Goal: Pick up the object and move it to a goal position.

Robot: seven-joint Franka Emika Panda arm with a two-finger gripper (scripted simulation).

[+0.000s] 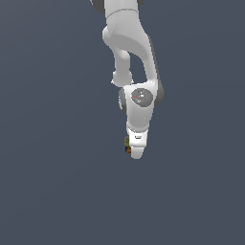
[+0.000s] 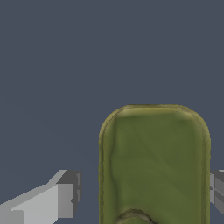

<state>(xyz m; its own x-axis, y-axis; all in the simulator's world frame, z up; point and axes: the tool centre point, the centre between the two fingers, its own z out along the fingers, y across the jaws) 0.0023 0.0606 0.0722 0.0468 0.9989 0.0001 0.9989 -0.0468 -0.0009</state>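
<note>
- Olive-green, mottled top of the object (image 2: 154, 164) filling much of the wrist view, sitting between the two fingers (image 2: 65, 194).
- Not centred though: clear gap to one finger, while the other finger's pad (image 2: 217, 190) sits right at the object's edge, touching or nearly so. Can't tell which.
- So: gripper (image 1: 136, 152) open a bit wider than the object, nothing clamped yet. Looks like a straddle set up for a squeeze across the narrow sides, which would explain the spread.
- In the exterior view, barely a sliver of the object (image 1: 127, 144) peeking out on the exterior view's left of the white hand, the rest hidden behind it.
- Arm (image 1: 131, 52) coming straight down from above, probably to keep the fingers vertical around the thing.
- Plain grey-blue surface (image 1: 48, 191) all around, no goal marker visible anywhere.
- Guessing an off-centre close would nudge the object sideways before the grip bites.
</note>
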